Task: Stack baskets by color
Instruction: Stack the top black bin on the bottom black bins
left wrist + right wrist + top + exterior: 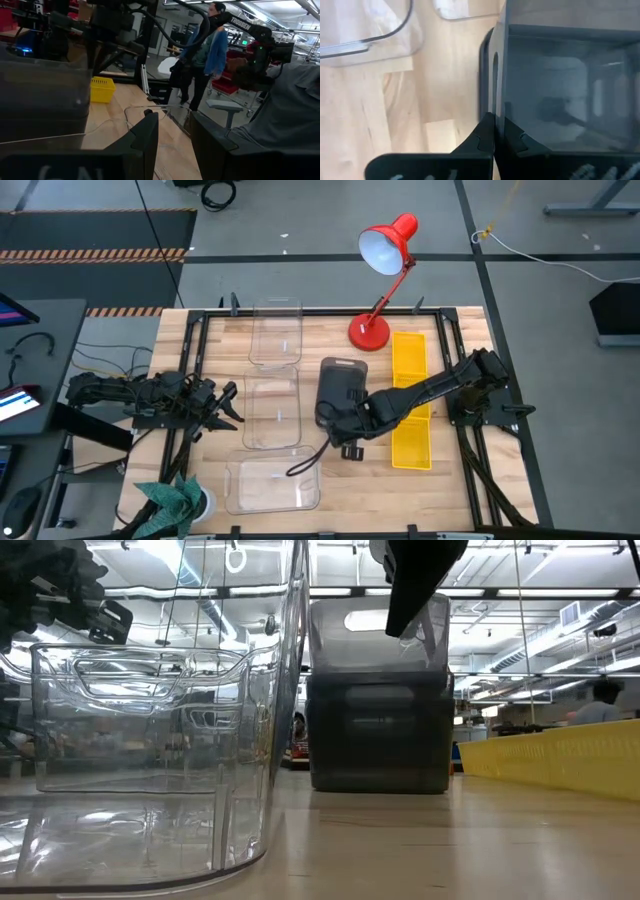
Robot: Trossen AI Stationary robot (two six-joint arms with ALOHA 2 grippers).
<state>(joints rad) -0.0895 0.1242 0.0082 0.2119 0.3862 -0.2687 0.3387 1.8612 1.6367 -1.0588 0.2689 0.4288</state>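
Observation:
Three clear baskets (275,335) (272,410) (272,480) sit bottom down in a column from far to near on the wooden table. To their right stand two dark grey baskets, one partly inside the other, and right of that lie yellow baskets (410,400) in a row. My right gripper (347,442) (494,127) is shut, slanting down at the upper grey basket's near end. My left gripper (228,406) (172,142) waits open and level at the table's left, beside the middle clear basket, with nothing between its fingers. My right gripper's shut fingertips (487,131) stand right at the upper grey basket's near end wall, by its handle slot (494,70), coming from above and the near side. Whether they touch the wall I cannot tell. The basket is upright, partly inside the lower one, which stands on the table.
A red desk lamp (385,280) stands at the far edge between the grey and yellow baskets. A green object (180,498) lies at the near left corner. A black frame (200,330) borders the table. Bare wood shows near the front right (380,490).

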